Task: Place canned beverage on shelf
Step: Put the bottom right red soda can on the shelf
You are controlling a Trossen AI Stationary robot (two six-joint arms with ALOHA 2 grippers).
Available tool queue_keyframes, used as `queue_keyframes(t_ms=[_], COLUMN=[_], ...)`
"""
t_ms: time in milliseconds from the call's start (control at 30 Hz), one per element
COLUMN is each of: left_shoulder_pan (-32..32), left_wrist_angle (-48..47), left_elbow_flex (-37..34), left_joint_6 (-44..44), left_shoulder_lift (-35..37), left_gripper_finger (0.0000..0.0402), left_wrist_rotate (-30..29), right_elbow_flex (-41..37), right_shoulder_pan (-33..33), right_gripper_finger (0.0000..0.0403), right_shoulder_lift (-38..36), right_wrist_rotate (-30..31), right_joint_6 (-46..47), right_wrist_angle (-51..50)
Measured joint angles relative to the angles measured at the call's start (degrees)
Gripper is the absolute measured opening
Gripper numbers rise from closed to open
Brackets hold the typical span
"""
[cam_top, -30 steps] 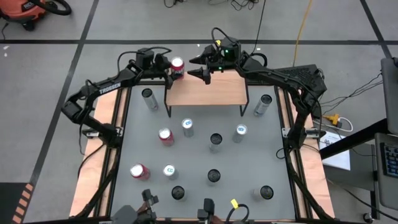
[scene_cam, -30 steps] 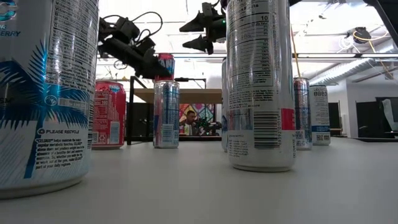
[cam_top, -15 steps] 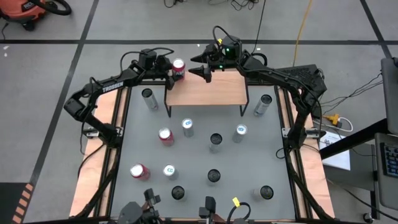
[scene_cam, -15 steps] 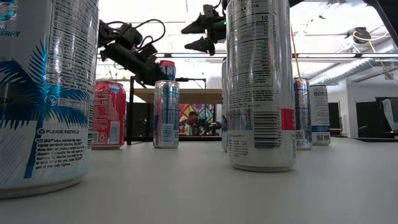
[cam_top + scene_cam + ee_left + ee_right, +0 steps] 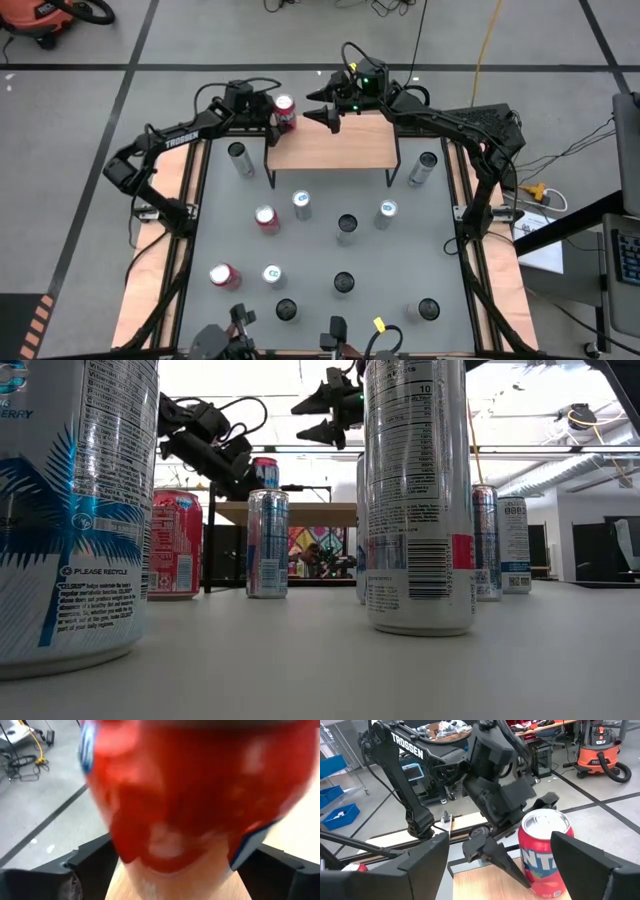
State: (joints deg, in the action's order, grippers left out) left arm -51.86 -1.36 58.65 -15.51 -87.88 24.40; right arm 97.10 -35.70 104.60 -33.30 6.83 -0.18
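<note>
The shelf (image 5: 335,148) is a light-brown wooden top on thin black legs at the table's far middle. A red canned beverage (image 5: 285,110) stands upright with its base on the shelf's far left corner (image 5: 485,885); it also shows in the low view (image 5: 265,472). My left gripper (image 5: 276,113) reaches in from the table's left and is open, one finger (image 5: 95,865) on each side of the can (image 5: 190,795) with a small gap. My right gripper (image 5: 322,108) hovers open above the shelf's far edge, just right of the can, with nothing between its fingers.
Several more cans stand on the grey table nearer than the shelf, among them red ones (image 5: 266,218) (image 5: 224,276) and silver ones (image 5: 301,205) (image 5: 387,212). One can stands at each side of the shelf (image 5: 237,155) (image 5: 424,168). The rest of the shelf top is bare.
My left gripper has come down a little with the red can. The can has sunk from just above the shelf onto its far left corner and stays upright.
</note>
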Motion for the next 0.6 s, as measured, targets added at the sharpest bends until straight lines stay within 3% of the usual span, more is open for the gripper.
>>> queue_keyframes(t_ms=[600], left_shoulder_pan=[0.1], left_wrist_angle=[-7.5], left_elbow_flex=[3.5], left_joint_6=[0.1], left_shoulder_lift=[7.6], left_gripper_finger=[0.0375], left_wrist_rotate=[-2.2], right_elbow_flex=[0.0], right_shoulder_pan=[0.0], right_gripper_finger=[0.0320], right_shoulder_lift=[0.0], right_wrist_rotate=[0.4], right_joint_6=[0.1], right_wrist_angle=[-0.3])
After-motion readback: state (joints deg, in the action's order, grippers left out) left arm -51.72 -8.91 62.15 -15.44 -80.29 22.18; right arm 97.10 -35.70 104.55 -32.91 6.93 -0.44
